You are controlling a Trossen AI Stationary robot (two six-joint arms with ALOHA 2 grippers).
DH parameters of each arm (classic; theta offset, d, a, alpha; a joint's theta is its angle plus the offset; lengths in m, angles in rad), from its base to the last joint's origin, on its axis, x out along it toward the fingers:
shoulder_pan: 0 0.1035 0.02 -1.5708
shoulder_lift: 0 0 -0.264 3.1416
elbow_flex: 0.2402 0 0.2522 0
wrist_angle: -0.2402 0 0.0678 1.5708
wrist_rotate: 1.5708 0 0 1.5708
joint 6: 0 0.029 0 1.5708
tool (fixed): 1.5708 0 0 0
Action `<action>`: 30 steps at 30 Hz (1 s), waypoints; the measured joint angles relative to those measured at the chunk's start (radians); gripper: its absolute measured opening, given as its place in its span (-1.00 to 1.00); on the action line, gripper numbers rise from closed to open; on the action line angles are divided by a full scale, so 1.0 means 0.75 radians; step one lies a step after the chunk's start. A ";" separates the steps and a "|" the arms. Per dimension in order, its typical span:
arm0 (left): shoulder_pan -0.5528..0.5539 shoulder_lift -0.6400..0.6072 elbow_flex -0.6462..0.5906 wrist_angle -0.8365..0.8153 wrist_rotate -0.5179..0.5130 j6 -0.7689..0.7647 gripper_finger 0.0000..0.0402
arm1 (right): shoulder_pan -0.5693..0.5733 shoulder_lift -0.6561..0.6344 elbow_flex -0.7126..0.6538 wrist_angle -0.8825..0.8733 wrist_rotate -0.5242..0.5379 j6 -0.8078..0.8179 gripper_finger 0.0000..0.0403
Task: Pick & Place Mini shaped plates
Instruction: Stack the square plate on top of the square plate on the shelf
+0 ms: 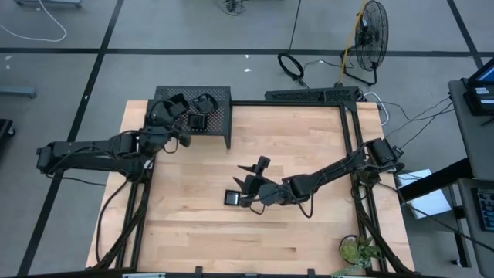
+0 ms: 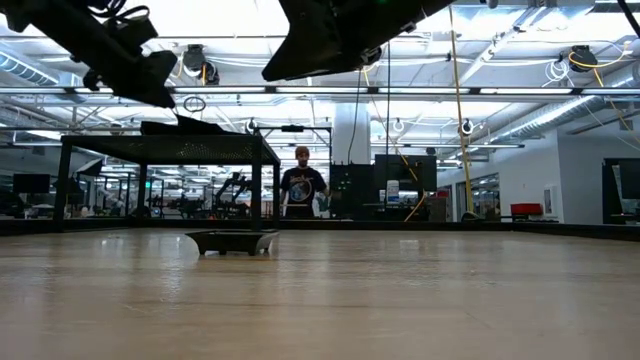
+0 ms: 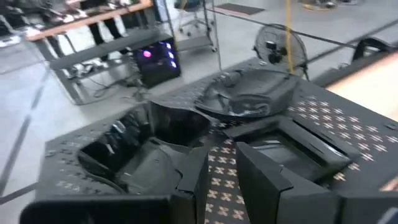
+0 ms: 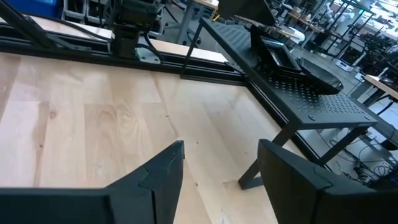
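a: left gripper (image 1: 185, 130)?
b: over the rack (image 1: 220, 96), at the table's (image 1: 309, 224) far left corner. fingers (image 3: 193, 180) a little apart in the left wrist view, pinching nothing, above the rack's mesh between the plates (image 3: 249, 99).

a: plates there?
b: several on the rack top: a round one, squarish ones beside it, all black and glossy. exact count hard to tell.

a: right gripper (image 1: 248, 185)?
b: near the table's middle, raised off the wood. fingers (image 4: 155, 177) spread wide, empty, bare wood between them in the right wrist view.

a: any plate on the table?
b: one square plate (image 1: 234, 198), flat on the wood, just beside the right gripper on its near side. seen in the low view (image 2: 232, 241) too, alone on the boards, clear of both arms.

a: behind the table?
b: a person (image 2: 301, 190) standing far back in the room; a fan (image 1: 370, 35) on the floor.
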 joint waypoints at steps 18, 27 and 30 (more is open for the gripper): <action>0.000 0.115 0.000 -0.055 0.178 -0.136 -0.56 | -0.015 0.000 0.000 0.013 0.000 0.001 -0.07; -0.002 0.141 0.000 0.112 0.139 -0.063 -0.56 | -0.015 0.000 0.000 0.012 0.000 0.001 -0.08; -0.005 0.140 0.001 0.175 0.196 -0.028 -0.56 | -0.015 0.000 0.000 0.010 0.000 0.001 -0.08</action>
